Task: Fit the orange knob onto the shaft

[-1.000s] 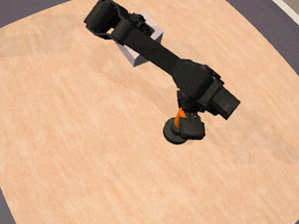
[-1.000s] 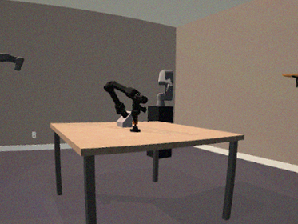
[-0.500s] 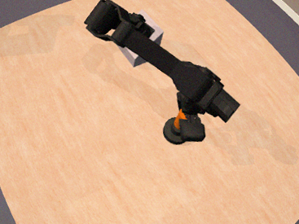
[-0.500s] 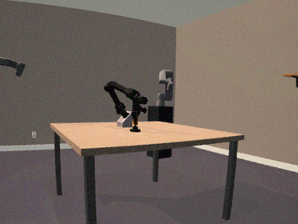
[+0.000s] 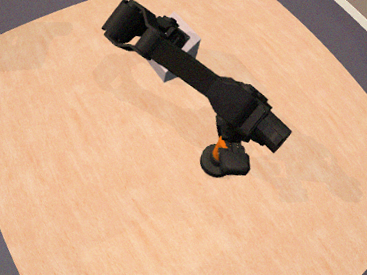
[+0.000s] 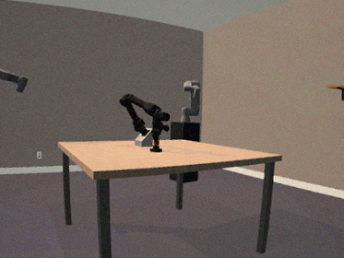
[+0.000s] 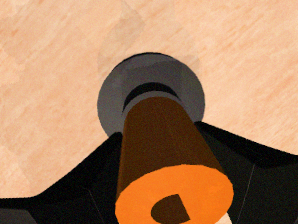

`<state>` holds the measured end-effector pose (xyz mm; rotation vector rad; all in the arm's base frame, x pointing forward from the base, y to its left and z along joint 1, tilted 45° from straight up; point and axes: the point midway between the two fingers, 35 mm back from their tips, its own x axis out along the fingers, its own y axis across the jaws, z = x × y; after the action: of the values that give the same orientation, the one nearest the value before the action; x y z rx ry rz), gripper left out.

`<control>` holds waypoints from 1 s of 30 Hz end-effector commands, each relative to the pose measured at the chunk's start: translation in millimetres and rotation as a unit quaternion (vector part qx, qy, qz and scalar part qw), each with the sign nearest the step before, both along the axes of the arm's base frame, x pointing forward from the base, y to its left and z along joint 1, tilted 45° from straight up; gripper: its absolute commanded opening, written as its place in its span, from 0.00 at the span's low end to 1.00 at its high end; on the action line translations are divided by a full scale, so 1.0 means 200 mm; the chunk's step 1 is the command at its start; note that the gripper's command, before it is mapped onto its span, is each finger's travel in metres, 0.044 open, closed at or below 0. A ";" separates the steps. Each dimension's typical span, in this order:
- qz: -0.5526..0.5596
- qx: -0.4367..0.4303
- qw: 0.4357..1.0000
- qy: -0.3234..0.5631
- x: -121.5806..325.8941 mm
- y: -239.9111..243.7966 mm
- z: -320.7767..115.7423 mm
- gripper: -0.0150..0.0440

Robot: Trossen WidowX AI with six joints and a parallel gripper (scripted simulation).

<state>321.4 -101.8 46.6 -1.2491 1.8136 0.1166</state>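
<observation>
Orange knob (image 5: pixel 216 149) (image 7: pixel 152 137) pinched between the fingers; misaligned flats could jam it above the pedestal (image 5: pixel 209 166) (image 6: pixel 155 150) (image 7: pixel 111 100) below them.

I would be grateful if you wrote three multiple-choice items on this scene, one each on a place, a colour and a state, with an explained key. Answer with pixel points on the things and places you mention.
1. Where is the orange knob (image 5: pixel 216 150) (image 7: pixel 165 187)?
A) On the floor
B) Above the round pedestal's base
C) On the wall shelf
D) At a table corner

2. What colour is the block-like object (image 5: pixel 193 44) (image 6: pixel 143 141) by the arm's lower end?
A) Bright green
B) Yellow
C) Pale grey
D) Red

3. What state is the gripper (image 5: pixel 230 151) (image 6: pixel 156 140) (image 7: pixel 158 133) in?
A) Open and unloaded
B) Out of every view
C) Holding a block
D) Shut on the knob

Key:
1 B: the wrist view shows the knob over the pedestal's round base (image 5: pixel 208 165) (image 6: pixel 155 150) (image 7: pixel 112 100).
2 C: its faces look pale grey from the top.
3 D: dark fingers flank the knob in the wrist view.
</observation>
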 end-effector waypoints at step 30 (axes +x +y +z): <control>0.000 -0.001 1.000 -0.003 0.00 -0.02 -0.02 0.92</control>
<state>320.4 -105.1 43.3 -1.2483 1.8096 0.1116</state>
